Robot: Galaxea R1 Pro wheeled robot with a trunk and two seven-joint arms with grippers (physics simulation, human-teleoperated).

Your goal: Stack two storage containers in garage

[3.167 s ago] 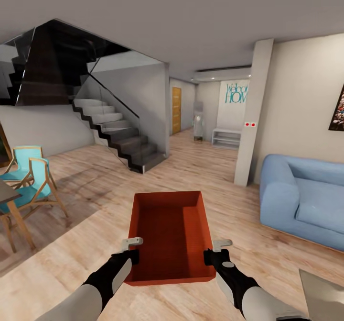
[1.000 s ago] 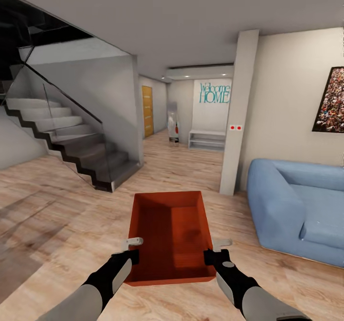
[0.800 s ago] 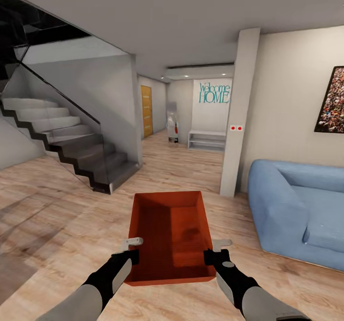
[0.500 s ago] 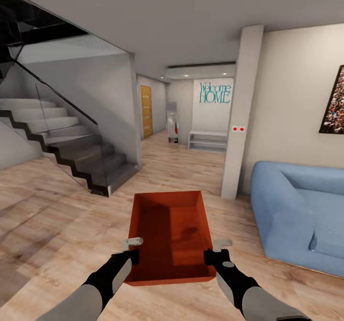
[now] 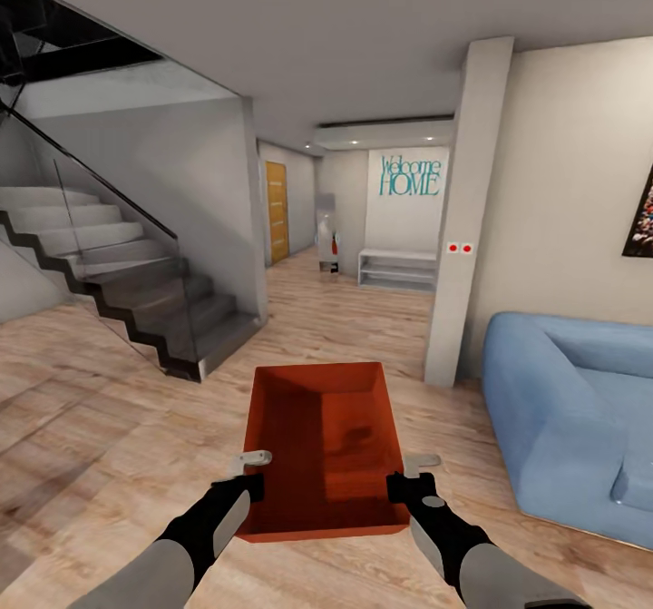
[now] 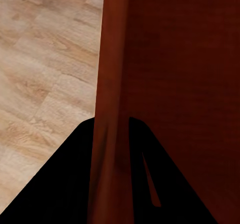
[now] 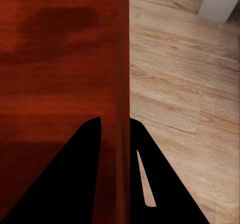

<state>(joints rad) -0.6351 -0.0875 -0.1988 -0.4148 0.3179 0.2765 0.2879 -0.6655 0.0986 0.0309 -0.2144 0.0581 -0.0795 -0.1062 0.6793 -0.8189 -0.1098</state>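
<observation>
Step in hand: carrying one storage container (image 5: 325, 446) through the living room, held level ahead of the trunk above the wood floor (image 5: 109, 427); left tool (image 5: 251, 473) and right tool (image 5: 405, 477) each clamped on a side wall; wrist views confirm fingers (image 6: 75, 184) straddling the walls; head view alone shows the hallway (image 5: 336, 291); next: drive on toward the garage, judged beyond it.

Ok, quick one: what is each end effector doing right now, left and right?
Left end effector: closed on the left wall of the orange bin.
Right end effector: closed on the bin's right wall.
</observation>
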